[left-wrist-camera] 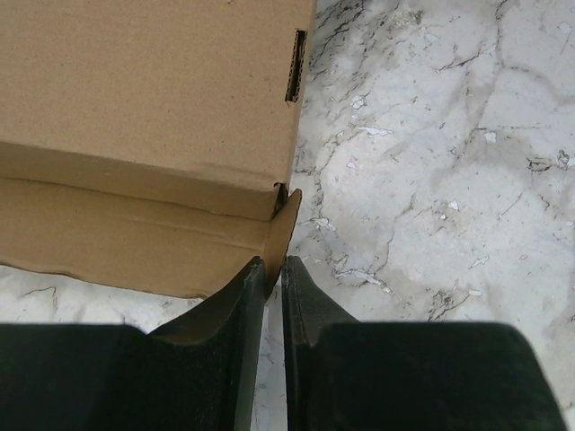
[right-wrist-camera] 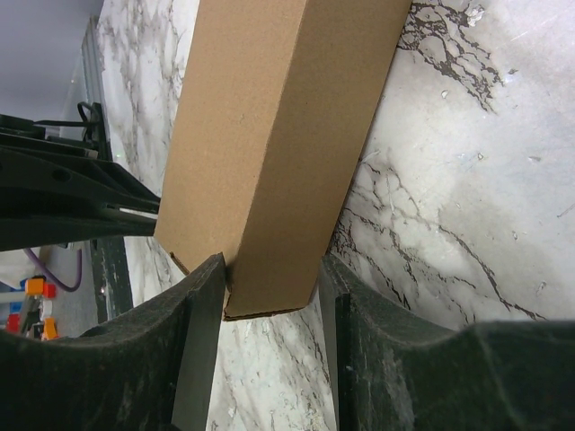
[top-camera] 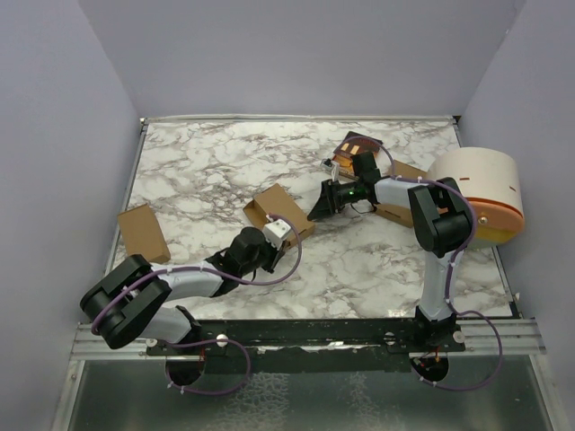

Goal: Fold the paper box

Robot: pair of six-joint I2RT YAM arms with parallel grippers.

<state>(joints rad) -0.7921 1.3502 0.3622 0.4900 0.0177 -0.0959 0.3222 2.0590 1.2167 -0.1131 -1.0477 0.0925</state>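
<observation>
Marble table (top-camera: 207, 171), grey walls (top-camera: 296, 54)
White top veined grey; plain walls on three sides; metal rail (top-camera: 305, 334) in front.

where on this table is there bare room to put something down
Bare marble lies far-left, beyond the paper box and the loose cardboard piece, and near-right, between the box and the near edge. Crowded: the far-right corner, with booklet, drum and right arm.

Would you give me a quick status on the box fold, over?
Left gripper pinching a corner flap of paper box. Right gripper part open astride one end. Nothing in the way.
</observation>
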